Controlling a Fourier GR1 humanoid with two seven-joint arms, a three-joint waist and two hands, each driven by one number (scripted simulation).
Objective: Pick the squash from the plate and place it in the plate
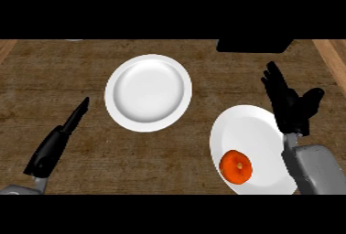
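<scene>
Head view: squash (236, 167) (on near plate (253, 128)) lies below-left of right hand (289, 104), apart; hand released.

The squash (236, 167) is orange and rounded, with a paler spot at its centre. It lies on the lower part of the near plate (246, 128), close to its left rim. The near plate is white and round, at the right of the wooden desk (175, 155). The far plate (148, 93), also white and round, lies flat farther back and left, apart from it.
</scene>
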